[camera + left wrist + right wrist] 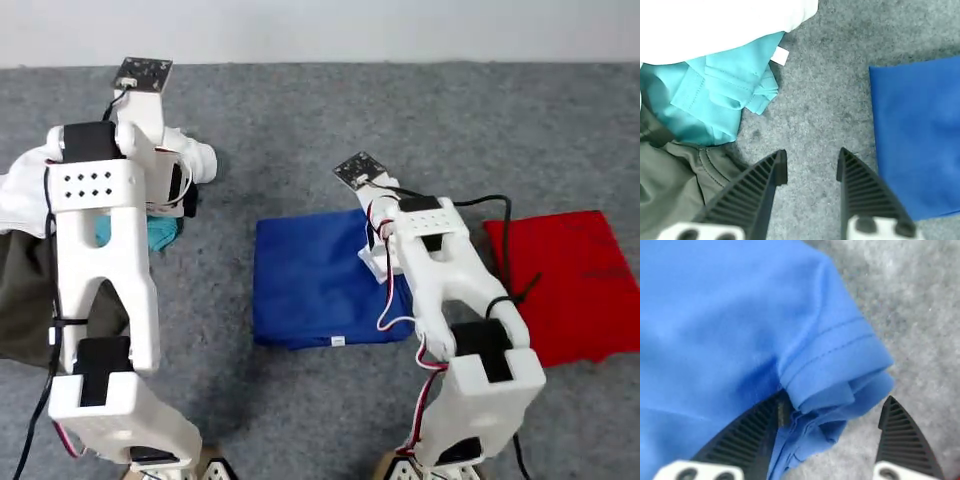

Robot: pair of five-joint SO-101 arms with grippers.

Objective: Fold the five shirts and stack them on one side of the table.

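Nearest to the arm bases, at the left edge of the table (pixel 300 420): an olive shirt (pixel 20 300), crumpled, not folded. Just beyond it, under the left arm (pixel 100 250), a teal shirt (pixel 705 95), also bunched, touching the olive one and partly covered by a white shirt (pixel 715 20), the farthest of the three. Hanging above bare grey table beside this heap: the left gripper (pixel 812 157), claw moderately open, holding nothing, touching no cloth.

In the middle of the table, a blue shirt (pixel 310 280), already folded to a rectangle. At its right edge, the right gripper (pixel 836 405), claw spread wide and set around a folded sleeve corner of the blue cloth; one finger (pixel 750 430) against the fabric, the other over bare table just beside the corner. Not yet closed on anything. Farther to the right, well apart from the heap, a red shirt (pixel 570 285), laid flat as a rough rectangle, alone.

Probably preparing to grip the blue shirt, either for moving toward the red one or for one more fold; hard to say which.

Possible troubles from here:
- Pinching only the upper layer of the corner, then lifting and opening the whole fold, because of several loose layers between the fingers.
- Dragging instead of lifting, so wrinkling the rectangle on the rough surface.
- Placing it crooked on the red one, giving a weak base for three more shirts
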